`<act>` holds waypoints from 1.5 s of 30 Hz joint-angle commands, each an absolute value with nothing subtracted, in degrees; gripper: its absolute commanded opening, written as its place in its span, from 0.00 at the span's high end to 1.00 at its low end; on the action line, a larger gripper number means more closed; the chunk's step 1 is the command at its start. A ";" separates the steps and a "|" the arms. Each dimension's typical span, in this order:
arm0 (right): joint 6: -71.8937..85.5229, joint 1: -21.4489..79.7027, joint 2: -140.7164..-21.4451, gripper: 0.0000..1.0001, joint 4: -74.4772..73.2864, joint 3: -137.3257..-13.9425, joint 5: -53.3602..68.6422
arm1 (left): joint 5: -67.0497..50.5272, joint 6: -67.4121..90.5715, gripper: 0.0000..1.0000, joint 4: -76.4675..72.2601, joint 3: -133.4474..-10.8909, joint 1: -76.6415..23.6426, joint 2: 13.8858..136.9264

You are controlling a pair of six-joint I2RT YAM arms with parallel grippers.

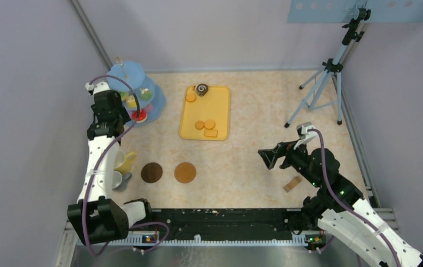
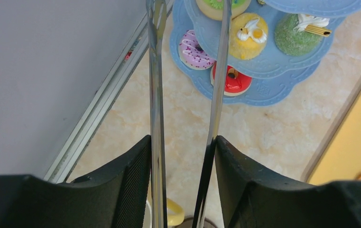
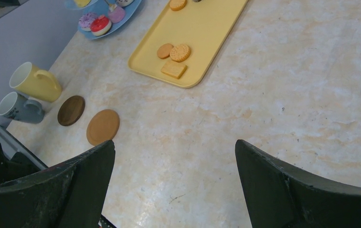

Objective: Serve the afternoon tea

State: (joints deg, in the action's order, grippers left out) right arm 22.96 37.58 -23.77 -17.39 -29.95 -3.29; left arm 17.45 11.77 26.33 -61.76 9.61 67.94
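**Tea Set Layout and Gripper Status**

The tea items are divided between the flat yellow rectangular tray (image 1: pixel 220 111) and the table around it.

On the tray:
- four orange biscuits (image 3: pixel 180 52), three round and one rectangular
- one dark swirl-topped cake (image 1: pixel 202 89), at the far edge

Just left of the tray stands one blue tiered plastic stand (image 1: pixel 154 110). The left wrist view shows five sweets on it, among them a pink sprinkled doughnut (image 2: pixel 192 49) and a red glazed doughnut (image 2: pixel 231 80).

On the near side of the tray two round coasters lie flat and apart: one dark brown coaster (image 1: pixel 152 172) and one light brown coaster (image 1: pixel 185 172). Further to the tray's near left are one yellow mug (image 3: pixel 33 81) and one grey-white mug (image 3: pixel 17 107).

The left gripper (image 2: pixel 183 142) clamps the long metal tongs (image 2: pixel 155 95), whose two arms stand apart and reach over the stand. The right gripper (image 3: pixel 174 142), near right of the tray, has its fingers spread wide and holds nothing.

One small wooden block (image 1: pixel 293 183) lies to the tray's near right. One light-blue tripod (image 1: pixel 323 83) stands to its far right.

The table top (image 1: pixel 253 111) is beige and marbled. Lavender-grey walls (image 1: pixel 25 83) enclose it.
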 commanded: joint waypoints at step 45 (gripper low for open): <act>23.07 37.20 -26.47 0.06 -19.16 -32.43 -11.61 | 4.01 3.87 0.39 31.77 -104.97 -21.26 109.96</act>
State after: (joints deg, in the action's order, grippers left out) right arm 23.00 37.58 -26.61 -19.81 -30.06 -10.48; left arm 4.12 7.09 29.15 -98.98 -20.62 107.35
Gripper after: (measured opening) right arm 0.946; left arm 0.627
